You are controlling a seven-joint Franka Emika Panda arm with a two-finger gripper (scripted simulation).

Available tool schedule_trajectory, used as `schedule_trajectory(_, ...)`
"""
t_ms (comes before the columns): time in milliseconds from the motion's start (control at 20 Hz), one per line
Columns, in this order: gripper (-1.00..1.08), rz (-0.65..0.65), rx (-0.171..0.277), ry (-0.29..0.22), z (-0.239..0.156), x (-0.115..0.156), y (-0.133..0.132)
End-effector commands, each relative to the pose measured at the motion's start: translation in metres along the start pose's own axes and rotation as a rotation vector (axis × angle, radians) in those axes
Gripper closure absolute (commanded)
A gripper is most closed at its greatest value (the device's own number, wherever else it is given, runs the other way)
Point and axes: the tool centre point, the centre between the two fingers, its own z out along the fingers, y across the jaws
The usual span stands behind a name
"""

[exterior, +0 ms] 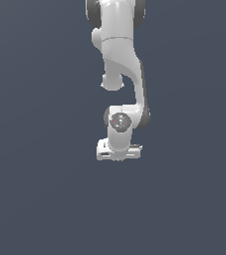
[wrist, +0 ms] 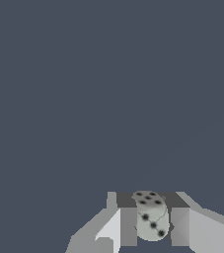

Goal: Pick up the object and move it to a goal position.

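The white Panda arm [exterior: 122,74] hangs straight down over a plain dark grey floor [exterior: 35,199]. In the wrist view, the gripper [wrist: 152,225] is closed around a small pale die [wrist: 151,217] with dark pips, one finger [wrist: 128,226] pressed against each side of it. From the exterior view the die itself cannot be made out beneath the hand [exterior: 117,151].

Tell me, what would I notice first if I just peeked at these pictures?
In the exterior view, a big white robot arm hangs down the middle of a plain dark grey background. In the wrist view, a small pale die with black dots sits squeezed between the gripper's two grey fingers.
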Motion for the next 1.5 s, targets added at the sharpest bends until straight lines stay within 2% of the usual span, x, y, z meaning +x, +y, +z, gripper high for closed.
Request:
schedule_trajectory(0,1.08,0.000,0.000,0.000,0.000,0.000,0.000)
schedule_trajectory(350,1.08,0.000,0.000,0.000,-0.009,-0.005,-0.008)
schedule_trajectory(700,1.08,0.000,0.000,0.000,-0.039,-0.020,-0.033)
schedule_trajectory(1450,1.08,-0.001,-0.002,0.000,-0.161,-0.080,-0.137)
